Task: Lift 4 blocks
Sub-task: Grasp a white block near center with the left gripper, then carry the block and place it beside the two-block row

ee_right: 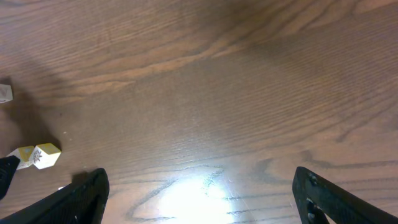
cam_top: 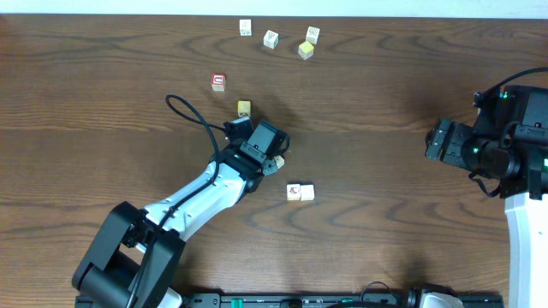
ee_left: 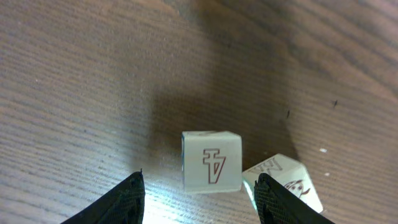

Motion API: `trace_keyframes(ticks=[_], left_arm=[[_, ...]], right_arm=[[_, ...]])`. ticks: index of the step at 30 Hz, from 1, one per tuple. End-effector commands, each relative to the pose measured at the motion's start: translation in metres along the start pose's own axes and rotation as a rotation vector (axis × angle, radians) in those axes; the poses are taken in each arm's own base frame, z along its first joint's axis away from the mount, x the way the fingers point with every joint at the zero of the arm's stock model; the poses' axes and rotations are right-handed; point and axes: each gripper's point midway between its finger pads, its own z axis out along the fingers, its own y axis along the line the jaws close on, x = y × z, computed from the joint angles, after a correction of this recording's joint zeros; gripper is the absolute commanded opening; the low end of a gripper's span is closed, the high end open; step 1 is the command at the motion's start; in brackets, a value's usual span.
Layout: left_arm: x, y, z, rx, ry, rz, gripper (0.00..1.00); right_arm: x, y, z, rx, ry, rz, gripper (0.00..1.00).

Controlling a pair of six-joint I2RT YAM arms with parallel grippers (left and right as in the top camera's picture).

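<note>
A white block (ee_left: 211,160) with a red figure on its face rests on the table just ahead of my left gripper (ee_left: 199,193), which is open with the block near the gap's mouth. A second white block (ee_left: 287,180) lies touching the right fingertip (ee_left: 268,198). From overhead the left gripper (cam_top: 272,156) covers them, apart from a cream bit at its edge. Two cream blocks (cam_top: 300,192) lie side by side to its lower right. Three white blocks (cam_top: 271,38) sit at the far edge. My right gripper (ee_right: 200,180) is open over bare wood.
A red cube (cam_top: 218,82) and a yellow cube (cam_top: 244,109) lie just beyond the left gripper. Another yellowish cube (cam_top: 306,50) sits among the far blocks. The right arm (cam_top: 514,145) stands at the table's right edge. The left arm's cable (cam_top: 190,115) loops over the table.
</note>
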Motion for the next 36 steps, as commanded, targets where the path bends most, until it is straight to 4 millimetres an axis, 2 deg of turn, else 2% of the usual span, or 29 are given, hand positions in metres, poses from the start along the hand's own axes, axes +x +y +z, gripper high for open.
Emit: trace_keyframes(ticks=[1, 5, 16, 21, 30, 36], left_arm=[[-0.014, -0.005, -0.004, -0.003, -0.051, -0.035, 0.57], [-0.016, -0.004, -0.004, -0.01, -0.064, -0.035, 0.53], [-0.009, -0.003, 0.015, -0.028, -0.049, -0.028, 0.53], [-0.009, -0.003, 0.016, -0.029, -0.049, -0.028, 0.52], [-0.012, -0.007, 0.016, -0.015, -0.06, -0.033, 0.31], [-0.012, -0.007, 0.016, -0.016, -0.059, -0.02, 0.26]], right_arm=[[0.001, -0.001, 0.0, -0.005, 0.003, -0.005, 0.91], [0.001, -0.001, 0.0, -0.005, 0.004, -0.005, 0.91], [0.002, -0.001, 0.0, -0.005, 0.005, -0.005, 0.9], [0.001, -0.001, 0.0, -0.004, 0.005, -0.005, 0.9], [0.001, -0.001, 0.0, -0.004, 0.005, -0.005, 0.89], [0.001, -0.001, 0.0, -0.004, 0.005, -0.005, 0.89]])
